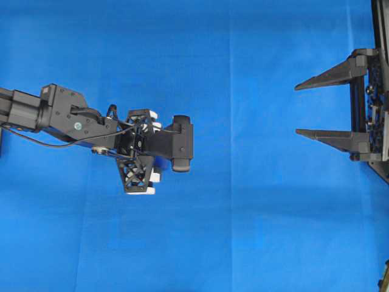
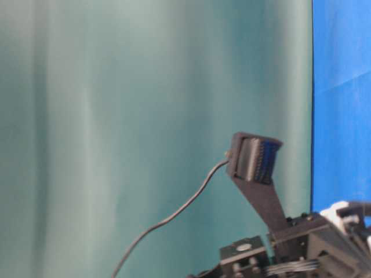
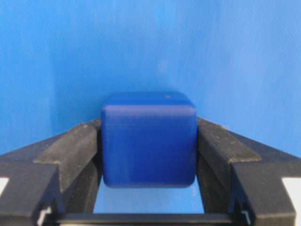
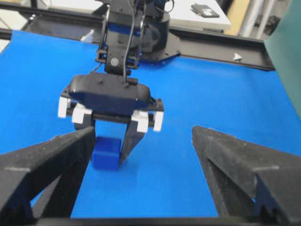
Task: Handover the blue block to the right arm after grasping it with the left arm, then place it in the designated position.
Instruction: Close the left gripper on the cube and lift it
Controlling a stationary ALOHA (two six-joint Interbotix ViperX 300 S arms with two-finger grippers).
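While pinching the blue block [image 3: 148, 139] between both fingers just above the cloth [image 1: 243, 231], left claw [image 4: 113, 149]; right claw [image 1: 322, 109] spread wide, well apart

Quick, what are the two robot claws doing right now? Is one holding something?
Left gripper: closed on the small dark navy-blue cube, one black finger on each side.
Right gripper: wide open, holding nothing.

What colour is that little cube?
Dark navy blue block, darker than the cloth; clearest in the left wrist view.
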